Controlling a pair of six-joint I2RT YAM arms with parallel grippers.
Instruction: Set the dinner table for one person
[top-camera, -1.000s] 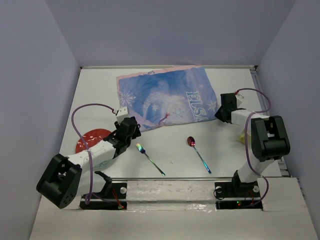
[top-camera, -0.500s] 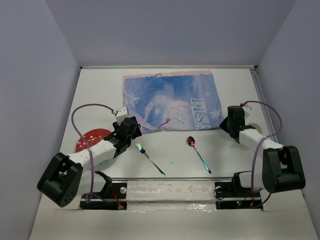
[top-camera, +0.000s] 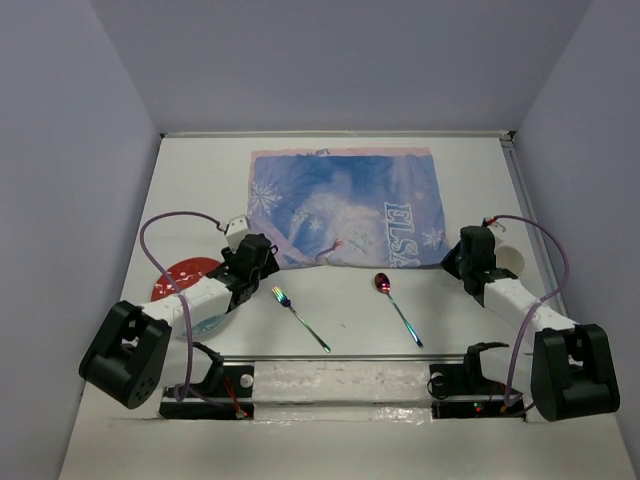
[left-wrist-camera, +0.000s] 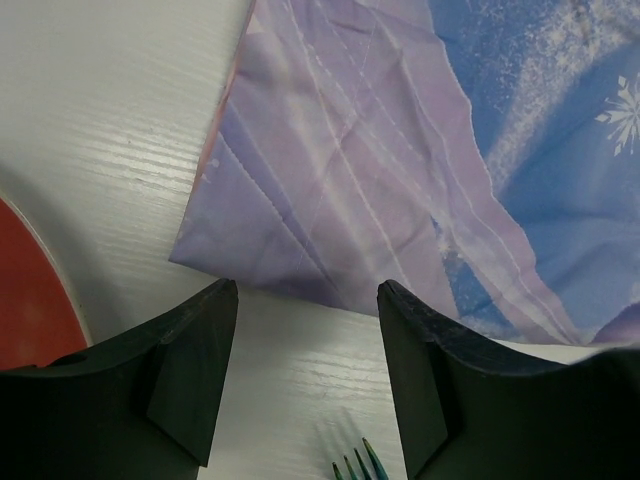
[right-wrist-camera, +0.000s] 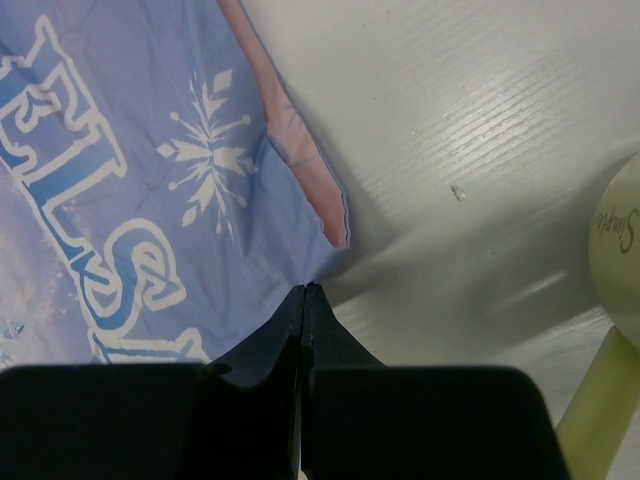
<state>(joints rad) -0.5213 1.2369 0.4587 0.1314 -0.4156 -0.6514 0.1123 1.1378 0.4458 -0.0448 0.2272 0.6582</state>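
Setting is at an early stage: your right hand (right-wrist-camera: 303, 297) is pinched tight on the near right corner of the blue mat (top-camera: 345, 205), which lies far-centre on the tabletop (top-camera: 190, 180). Your left hand (left-wrist-camera: 305, 340) stands wide and empty just short of the mat's near left corner. Your fork (top-camera: 300, 318), spoon (top-camera: 397, 308) and red plate (top-camera: 178, 276) lie off the mat, so in my judgement all three are yet to be placed.

White dinner table (top-camera: 200, 180); bearing blue snowflake mat (top-camera: 345, 205), far centre; fork (top-camera: 300, 320); spoon (top-camera: 397, 308); red plate (top-camera: 175, 275), left; pale cup (top-camera: 510, 258), right.
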